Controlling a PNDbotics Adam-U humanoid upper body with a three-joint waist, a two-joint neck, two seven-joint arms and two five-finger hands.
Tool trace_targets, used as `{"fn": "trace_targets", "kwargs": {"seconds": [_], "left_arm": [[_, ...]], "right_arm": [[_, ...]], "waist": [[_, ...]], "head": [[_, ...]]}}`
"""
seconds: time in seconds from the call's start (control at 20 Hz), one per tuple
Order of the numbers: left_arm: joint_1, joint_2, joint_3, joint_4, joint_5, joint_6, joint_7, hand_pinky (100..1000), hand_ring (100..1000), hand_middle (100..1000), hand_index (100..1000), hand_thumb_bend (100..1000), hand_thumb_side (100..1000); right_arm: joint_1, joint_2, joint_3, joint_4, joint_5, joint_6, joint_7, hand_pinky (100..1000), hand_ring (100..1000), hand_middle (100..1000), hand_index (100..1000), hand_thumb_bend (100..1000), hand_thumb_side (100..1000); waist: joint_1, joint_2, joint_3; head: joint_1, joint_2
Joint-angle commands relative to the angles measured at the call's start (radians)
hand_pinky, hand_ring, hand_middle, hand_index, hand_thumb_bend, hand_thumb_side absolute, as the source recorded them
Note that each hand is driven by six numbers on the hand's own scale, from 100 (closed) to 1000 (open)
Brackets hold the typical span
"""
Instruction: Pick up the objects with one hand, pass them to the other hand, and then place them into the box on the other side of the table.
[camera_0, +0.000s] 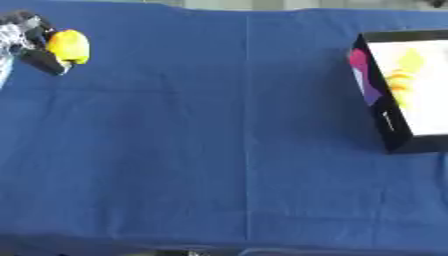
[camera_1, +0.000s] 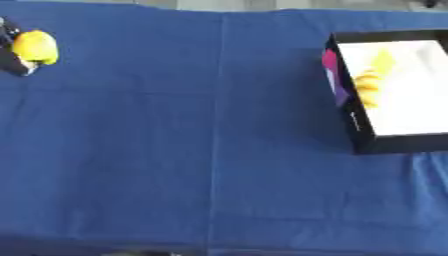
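The left hand (camera_0: 31, 42), far left of the box (camera_1: 363, 145), curls around a yellow rounded object (camera_0: 70, 46); it looks light, smooth, possibly slippery, best cupped around its middle.

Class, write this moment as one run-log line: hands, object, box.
left robot hand: shut on yellow object, far left | right hand: not in view | box: far right, yellow items inside | handover: not yet done

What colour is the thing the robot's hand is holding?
Yellow. The left hand holds the yellow thing, clearest in the left eye view.
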Motion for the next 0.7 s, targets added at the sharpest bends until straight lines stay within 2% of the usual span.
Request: {"fn": "trace_targets", "kwargs": {"seconds": [0.05,0.1,0.15,0.4,0.7], "left_arm": [[-0.003,-0.012,-0.01,-0.086,0.016,-0.012,0.05,762,670,642,576,118,100],[0.003,-0.021,-0.013,-0.106,0.022,-0.016,0.066,764,667,643,578,108,100],[0.011,-0.033,-0.013,-0.124,0.025,-0.02,0.082,765,663,640,577,100,100],[0.056,-0.106,0.003,-0.19,0.008,-0.026,0.159,765,646,634,575,100,100],[0.109,-0.176,-0.005,-0.234,-0.004,-0.082,0.249,757,629,625,578,100,100]], "right_arm": [[-0.036,-0.076,0.021,0.016,-0.021,-0.011,0.028,929,1000,980,1000,100,470],[-0.049,-0.081,0.03,0.023,-0.021,-0.012,0.039,929,1000,985,1000,100,445],[-0.062,-0.085,0.043,0.026,-0.021,-0.014,0.052,928,1000,990,1000,100,470],[-0.124,-0.087,0.092,0.032,-0.021,-0.016,0.108,929,1000,1000,1000,100,470],[-0.17,-0.077,0.137,0.038,-0.005,-0.022,0.15,928,1000,1000,1000,100,470]], "waist": [[-0.014,-0.037,0.002],[-0.015,-0.039,0.003],[-0.017,-0.042,0.004],[-0.023,-0.05,0.006],[-0.03,-0.051,0.006]], "head": [[-0.012,0.002],[-0.014,0.003],[-0.015,0.004],[-0.034,0.007],[-0.053,0.007]]}}
